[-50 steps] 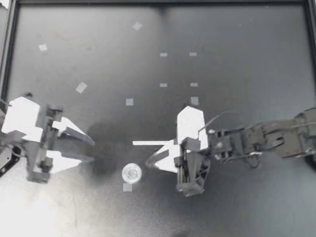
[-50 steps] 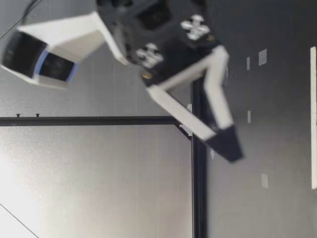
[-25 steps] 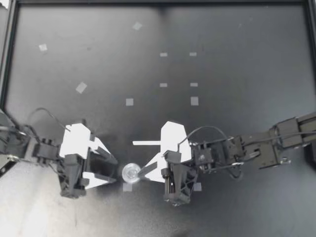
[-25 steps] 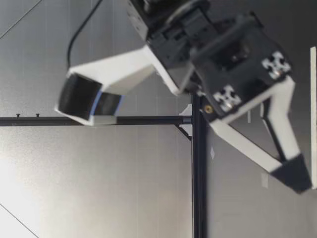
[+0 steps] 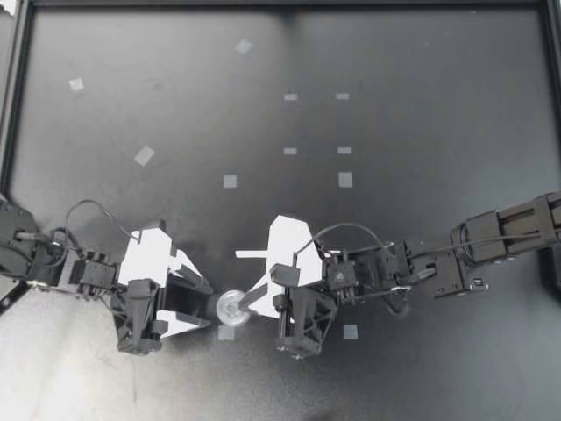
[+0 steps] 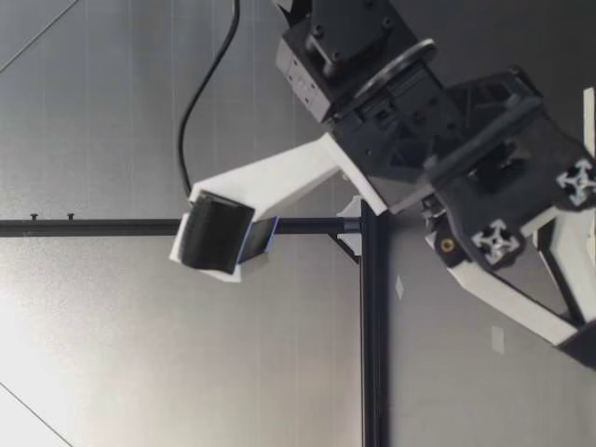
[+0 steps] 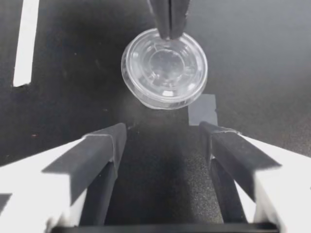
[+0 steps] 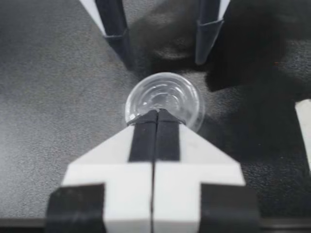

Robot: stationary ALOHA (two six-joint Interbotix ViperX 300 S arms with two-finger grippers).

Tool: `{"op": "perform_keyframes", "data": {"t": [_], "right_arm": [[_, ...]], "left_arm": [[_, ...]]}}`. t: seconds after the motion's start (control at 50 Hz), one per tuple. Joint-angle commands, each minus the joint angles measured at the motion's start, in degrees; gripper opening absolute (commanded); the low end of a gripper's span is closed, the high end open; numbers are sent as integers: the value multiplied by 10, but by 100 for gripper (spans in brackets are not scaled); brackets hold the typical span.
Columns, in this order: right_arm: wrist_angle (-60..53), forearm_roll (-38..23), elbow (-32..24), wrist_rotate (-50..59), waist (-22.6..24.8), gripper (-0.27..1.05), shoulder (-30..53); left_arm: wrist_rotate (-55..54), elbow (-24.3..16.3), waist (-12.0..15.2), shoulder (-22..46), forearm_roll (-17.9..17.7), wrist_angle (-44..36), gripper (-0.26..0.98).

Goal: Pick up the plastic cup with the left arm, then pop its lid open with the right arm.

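Jaws on my left gripper stand wide apart, gripping nothing. Those on my right gripper are pressed flat together (no gap shows between them), with their tips at the right rim of the clear plastic lid. That round lid sits on a clear cup on the black table between both grippers, just right of my left fingertips, beside a tape square.

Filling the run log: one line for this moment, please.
left claw: open, short of cup | right claw: shut, tips at cup rim
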Motion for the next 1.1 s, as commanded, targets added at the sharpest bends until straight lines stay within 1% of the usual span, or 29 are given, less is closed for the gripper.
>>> {"op": "perform_keyframes", "data": {"t": [0.0,0.22,0.44,0.62,0.9,1.0,1.08], "right_arm": [[-3,-2,-11,-1,-4,-6,-13],[7,-2,-8,1,-4,-6,-10],[33,-1,2,2,-2,-6,-11],[33,-2,0,2,-1,-6,-10],[33,-2,0,1,-1,-6,-10],[33,-1,0,1,0,-6,-11],[33,-1,1,1,0,-6,-13]], "left_arm": [[2,-12,-3,3,-1,-15,67],[2,-25,-2,31,-1,-25,67],[2,-33,-3,35,-3,-25,67],[2,-40,-3,35,-10,-25,67],[1,-56,-2,43,-10,-19,67],[2,-67,-2,54,-10,-12,65],[6,-83,-3,64,-10,3,64]]}}
